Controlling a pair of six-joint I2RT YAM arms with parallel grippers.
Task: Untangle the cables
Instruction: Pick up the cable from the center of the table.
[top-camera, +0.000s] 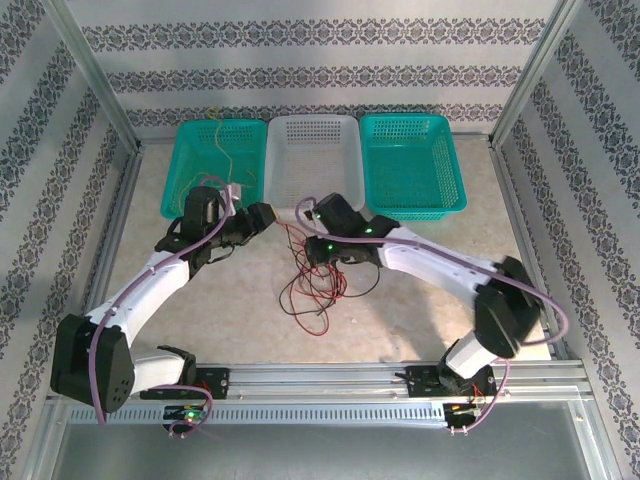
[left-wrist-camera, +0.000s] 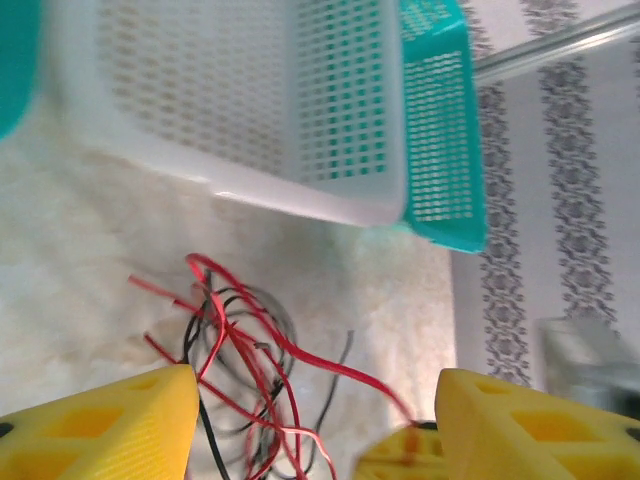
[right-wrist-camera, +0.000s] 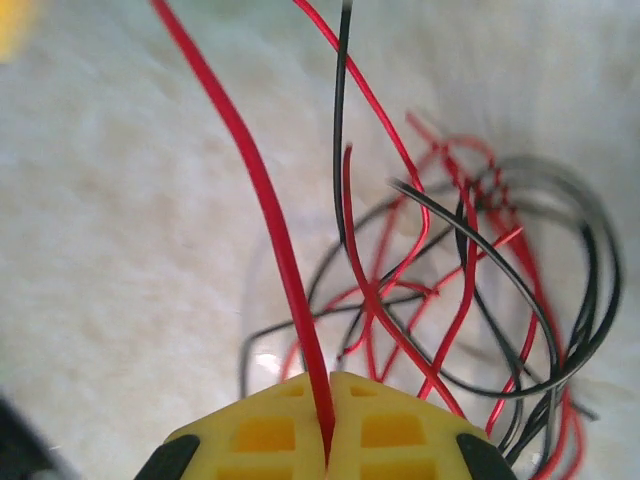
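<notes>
- Off to the left of the left pincer there's a teal basket (top-camera: 195, 150) with a thin yellow wire (top-camera: 222, 145) lying in it.
- Left pincer (left-wrist-camera: 315, 420) is spread wide and gripping nothing, with the white basket (left-wrist-camera: 250, 110) right ahead of it.
- The cables (top-camera: 315, 285), a loose knot of red and black loops, sit on the table (top-camera: 230, 310) below the right pincer.
- Right pincer (right-wrist-camera: 328, 425) is pinched tight on one red wire (right-wrist-camera: 270, 230), and the rest of the knot is just beside its tips.
- There's a second teal basket (top-camera: 410, 160) further right.

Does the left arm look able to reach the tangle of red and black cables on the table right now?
Probably yes: the open left hand faces the tangle with nothing between them. The right hand, shut on one red cable, is close by and might crowd it.
</notes>
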